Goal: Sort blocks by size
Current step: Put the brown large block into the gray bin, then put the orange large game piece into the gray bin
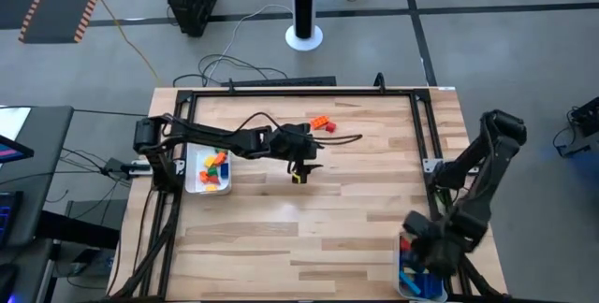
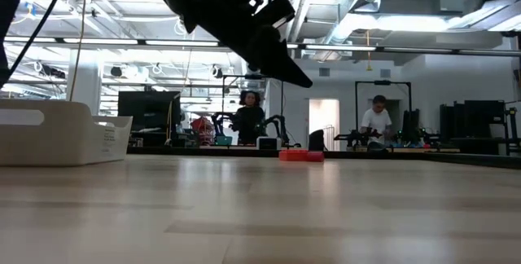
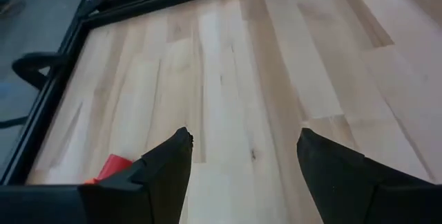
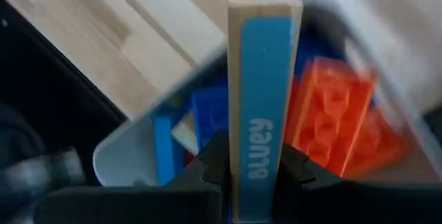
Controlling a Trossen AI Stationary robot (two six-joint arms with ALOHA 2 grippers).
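A wooden bench (image 1: 309, 209) is seen from above, with two dark robot arms.

The left end effector (image 1: 298, 174) hangs over the middle of the bench, reaching in from the left edge. Its two fingers (image 3: 169, 165) are spread apart with nothing between them, only bare wood below.

Two loose blocks, an orange block (image 1: 320, 122) and a red block (image 1: 330, 127), lie close together near the far edge of the bench, just beyond the left end effector. From bench height they show as a low red-orange shape.

A white tray (image 1: 194, 183) sits at the left edge, holding a small heap of orange, yellow, green and red blocks (image 1: 214, 167).

The right end effector (image 1: 428, 250) is at the near right corner, over a second white tray (image 4: 114, 158) holding blue blocks (image 4: 207, 124) and orange blocks (image 4: 331, 120). Its fingers are clamped on a long wooden bar block (image 4: 261, 99) with a blue face, held on end above that tray.
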